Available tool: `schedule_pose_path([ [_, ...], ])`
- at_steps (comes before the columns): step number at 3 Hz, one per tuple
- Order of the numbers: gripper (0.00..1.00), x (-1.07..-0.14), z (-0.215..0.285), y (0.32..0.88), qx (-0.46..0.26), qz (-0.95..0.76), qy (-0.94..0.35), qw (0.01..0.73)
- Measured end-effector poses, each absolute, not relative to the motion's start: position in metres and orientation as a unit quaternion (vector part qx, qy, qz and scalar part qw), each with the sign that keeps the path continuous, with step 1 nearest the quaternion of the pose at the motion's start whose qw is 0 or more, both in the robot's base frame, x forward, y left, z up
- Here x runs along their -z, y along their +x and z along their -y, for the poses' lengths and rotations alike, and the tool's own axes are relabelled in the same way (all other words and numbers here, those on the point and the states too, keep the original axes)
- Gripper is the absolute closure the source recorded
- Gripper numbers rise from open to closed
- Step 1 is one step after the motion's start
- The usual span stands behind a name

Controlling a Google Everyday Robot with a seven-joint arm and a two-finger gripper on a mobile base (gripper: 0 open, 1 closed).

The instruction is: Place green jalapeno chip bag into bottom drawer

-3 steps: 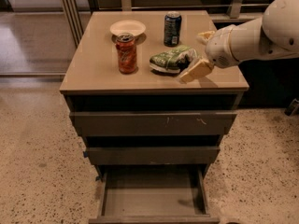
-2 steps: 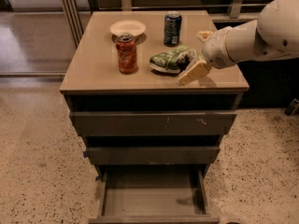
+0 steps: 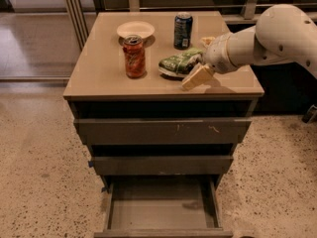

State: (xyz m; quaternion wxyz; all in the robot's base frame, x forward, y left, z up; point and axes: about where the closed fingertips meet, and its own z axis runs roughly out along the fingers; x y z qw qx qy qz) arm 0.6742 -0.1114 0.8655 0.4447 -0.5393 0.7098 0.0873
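Tan cabinet top [image 3: 99, 78], frame centre: green jalapeno chip bag [image 3: 178, 65] lies flat near red can [image 3: 134, 56], gripper [image 3: 197, 61] at its right end with jaws spread around it, likely grasp step; next close, lift, carry down to open bottom drawer [image 3: 161, 209].

desk [image 3: 99, 76]: a flat brown top with four things on it.
white plate [image 3: 135, 29]: sits at the back, a bit to the left.
red-orange can [image 3: 134, 57]: stands up straight, just in front of the white plate.
dark blue can [image 3: 183, 30]: stands up straight at the back, to the right of the white plate.
green jalapeno chip bag [image 3: 178, 63]: lies on its side, in front of the dark blue can.
tool [image 3: 202, 58]: low over the desk, at the right end of the green jalapeno chip bag.
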Motion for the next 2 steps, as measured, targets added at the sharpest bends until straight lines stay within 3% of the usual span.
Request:
schedule_pose_path([
  [1,0.16,-0.8548,0.1094,0.6867,-0.084,-0.713,-0.543,0.436],
  [2,0.35,-0.8546,0.1091,0.687,-0.084,-0.713,-0.543,0.436],
])
